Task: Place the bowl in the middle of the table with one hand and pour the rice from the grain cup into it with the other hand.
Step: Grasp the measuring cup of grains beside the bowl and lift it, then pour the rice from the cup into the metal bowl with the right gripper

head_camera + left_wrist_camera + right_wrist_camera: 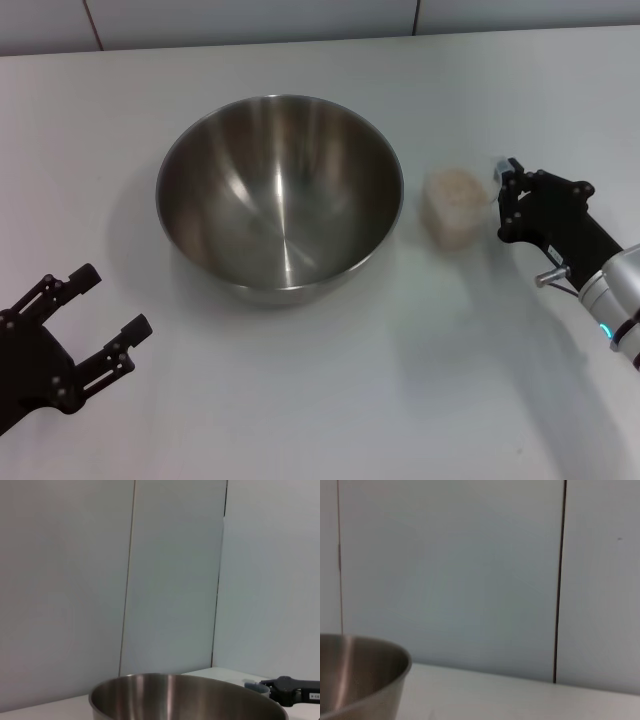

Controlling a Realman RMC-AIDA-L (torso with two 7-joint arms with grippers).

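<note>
The steel bowl (280, 190) stands empty on the white table (330, 400), about at its middle; its rim also shows in the left wrist view (185, 695) and its side in the right wrist view (355, 675). Just right of the bowl stands the clear grain cup (455, 205), full of pale rice (453, 190). My right gripper (506, 200) is nearly closed, its fingertips pinching the cup's right rim. In the left wrist view the cup's rim (256, 685) shows beyond the bowl with the right gripper (292, 692) on it. My left gripper (115, 298) hangs open and empty at the front left, apart from the bowl.
A grey panelled wall (300, 20) runs along the table's far edge. Bare tabletop lies in front of the bowl and between the two arms.
</note>
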